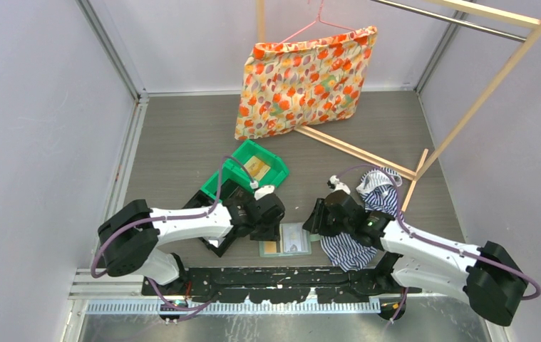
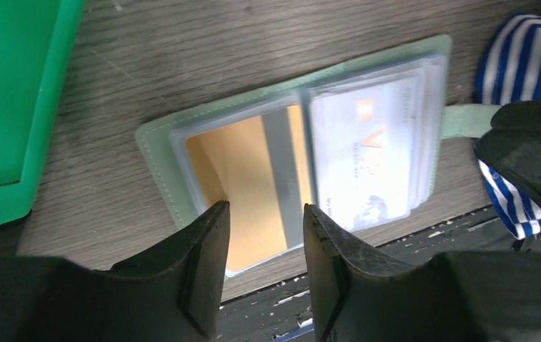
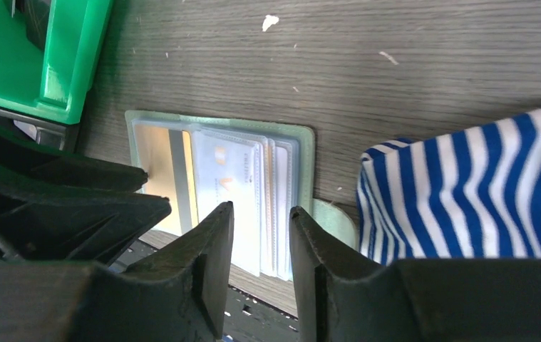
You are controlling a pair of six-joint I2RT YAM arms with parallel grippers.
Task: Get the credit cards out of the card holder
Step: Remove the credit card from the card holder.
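Observation:
The sage-green card holder [image 1: 294, 239] lies open and flat at the table's near edge, between my two grippers. In the left wrist view its left sleeve holds a tan-gold card [image 2: 249, 178], and its right side holds a stack of sleeves with a greyish-white card [image 2: 367, 157] on top. The snap tab [image 2: 465, 120] sticks out to the right. My left gripper [image 2: 264, 210] is open and empty, just above the middle of the tan-gold card. My right gripper [image 3: 261, 210] is open and empty over the right edge of the white card stack [image 3: 235, 185].
A bright green bin [image 1: 253, 167] with a black tray [image 1: 207, 203] beside it stands left and behind the card holder. A blue-striped cloth [image 1: 363, 246] lies right of it. A floral bag [image 1: 303, 78] hangs on a wooden rack [image 1: 467, 107] at the back.

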